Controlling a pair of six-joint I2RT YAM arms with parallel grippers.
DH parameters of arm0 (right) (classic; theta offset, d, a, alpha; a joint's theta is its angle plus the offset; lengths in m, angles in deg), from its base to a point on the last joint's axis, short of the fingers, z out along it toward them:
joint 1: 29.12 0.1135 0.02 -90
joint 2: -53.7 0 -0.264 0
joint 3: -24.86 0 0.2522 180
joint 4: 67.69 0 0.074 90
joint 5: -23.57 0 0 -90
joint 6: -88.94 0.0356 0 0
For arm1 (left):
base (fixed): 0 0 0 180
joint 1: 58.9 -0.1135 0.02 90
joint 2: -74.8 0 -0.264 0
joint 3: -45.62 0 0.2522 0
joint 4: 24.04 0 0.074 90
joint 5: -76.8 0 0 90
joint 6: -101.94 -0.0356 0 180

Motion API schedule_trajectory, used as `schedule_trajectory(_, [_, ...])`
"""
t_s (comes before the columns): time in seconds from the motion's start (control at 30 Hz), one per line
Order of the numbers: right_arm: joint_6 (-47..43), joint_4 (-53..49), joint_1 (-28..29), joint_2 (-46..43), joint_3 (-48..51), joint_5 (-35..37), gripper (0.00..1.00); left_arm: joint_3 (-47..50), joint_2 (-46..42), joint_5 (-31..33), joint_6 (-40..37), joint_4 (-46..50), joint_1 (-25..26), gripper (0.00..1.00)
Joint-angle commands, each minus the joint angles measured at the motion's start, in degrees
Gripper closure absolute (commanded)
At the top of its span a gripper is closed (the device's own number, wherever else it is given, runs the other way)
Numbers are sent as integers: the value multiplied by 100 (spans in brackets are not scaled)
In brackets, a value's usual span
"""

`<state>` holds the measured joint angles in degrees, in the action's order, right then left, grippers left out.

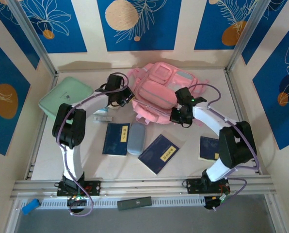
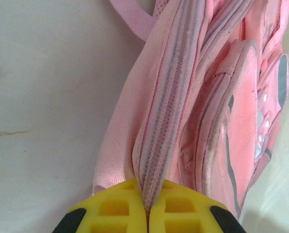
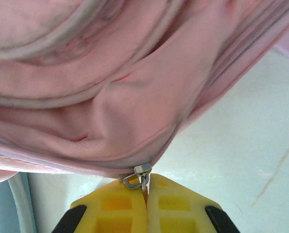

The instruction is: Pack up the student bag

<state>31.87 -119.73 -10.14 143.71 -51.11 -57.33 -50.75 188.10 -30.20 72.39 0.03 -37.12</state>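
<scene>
The student bag (image 1: 159, 94), a soft pink backpack with grey-blue patches, lies at the back middle of the table. My left gripper (image 1: 126, 99) is at its left edge, yellow fingers (image 2: 115, 208) shut on a fold of the bag's closed zip band (image 2: 166, 116). My right gripper (image 1: 179, 116) is at the bag's near right edge. Its fingers (image 3: 178, 204) are shut on the metal zip pull (image 3: 139, 177) hanging from the pink fabric (image 3: 110, 97).
A mint green case (image 1: 67, 99) lies at the back left. Near the bag's front lie a small white-and-teal item (image 1: 103, 116), two dark blue booklets (image 1: 116, 139) (image 1: 158, 153), a grey-blue pouch (image 1: 136, 138) and a further booklet (image 1: 209, 148) by the right arm.
</scene>
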Motion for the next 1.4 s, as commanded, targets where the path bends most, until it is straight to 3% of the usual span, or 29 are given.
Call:
schedule_trajectory(0.0, [3, -930, -253, -207, -3, 671, 100, -483, -239, 266, -323, -63, -370, 100])
schedule_trajectory(0.1, [-286, -718, -21, -221, -238, 351, 100, -421, -171, -47, -394, -374, -301, 100])
schedule_trajectory(0.13, [-374, -716, 213, -188, -348, 388, 100, -491, -143, -209, -507, -330, -297, 93])
schedule_trajectory(0.17, [-427, -744, 378, -147, -475, 458, 100, -531, -145, -335, -622, -249, -297, 73])
schedule_trajectory(0.2, [-474, -787, 545, -85, -582, 451, 100, -526, -205, -416, -790, -178, -297, 59])
schedule_trajectory(0.3, [-320, -740, 594, -34, -712, 29, 100, -289, -647, -227, -1267, 276, -280, 42])
schedule_trajectory(0.4, [-216, -547, 662, -115, -622, -211, 100, 231, -1261, -127, -1253, 727, -133, 34])
schedule_trajectory(0.57, [-226, -440, 890, -61, -600, -207, 100, 1428, -2143, 104, 141, -46, 841, 30])
schedule_trajectory(0.8, [-132, -227, 909, 8, -438, -278, 100, 1569, -1742, 444, 1984, -275, 1922, 34])
schedule_trajectory(0.97, [-123, -83, 954, -35, -311, -322, 100, 1357, -1475, 1082, 2634, 201, 2293, 36])
schedule_trajectory(1.17, [-158, 18, 1026, -50, -222, -276, 100, 891, -838, 1237, 3257, 562, 2464, 38])
schedule_trajectory(1.37, [-217, 60, 1072, -79, -194, -220, 100, 183, -249, 1736, 3368, 1422, 2560, 48])
